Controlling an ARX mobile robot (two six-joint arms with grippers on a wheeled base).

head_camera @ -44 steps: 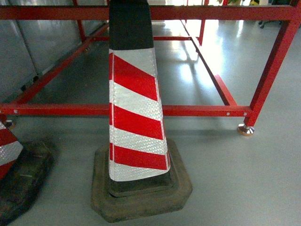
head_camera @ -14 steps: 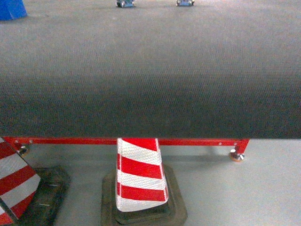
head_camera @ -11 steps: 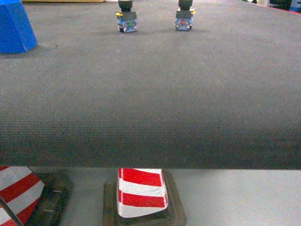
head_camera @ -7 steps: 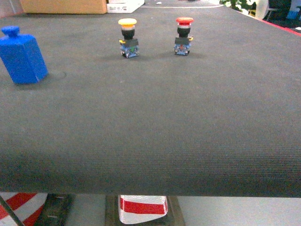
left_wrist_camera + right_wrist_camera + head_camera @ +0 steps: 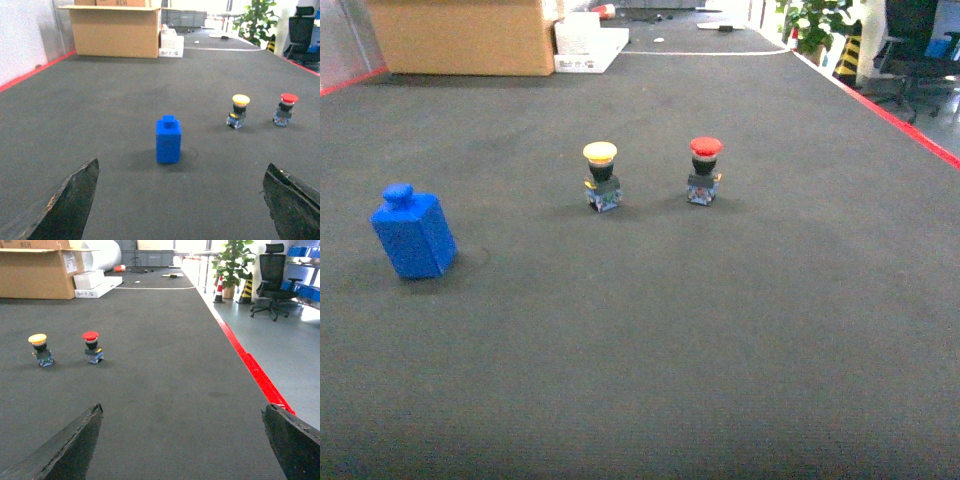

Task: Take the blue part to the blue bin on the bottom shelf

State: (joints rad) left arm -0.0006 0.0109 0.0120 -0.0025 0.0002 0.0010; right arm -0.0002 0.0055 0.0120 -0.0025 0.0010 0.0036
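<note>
1. I am looking down across a wide dark grey mat (image 5: 720,330) through the head camera; neither arm is showing in that view.
2. The blue part (image 5: 413,235) is standing upright on the mat at the left, well apart from everything else. In the left wrist view I am seeing the same blue part (image 5: 168,140) straight ahead, centred between the two fingertips.
3. The left gripper (image 5: 180,210) is hanging with its fingers spread wide, one dark tip at each lower corner of its view, touching nothing.
4. The right gripper (image 5: 185,445) is sitting the same way, fingers wide apart and holding nothing, facing bare mat.
5. A yellow-capped push button (image 5: 601,176) and a red-capped push button (image 5: 704,170) are standing side by side near the middle of the mat, to the right of the blue part.
6. A cardboard box (image 5: 460,35) is resting at the far left end, with a white box (image 5: 588,45) just beside it.
7. I am seeing a shelf with blue bins at the upper right of the right wrist view.
</note>
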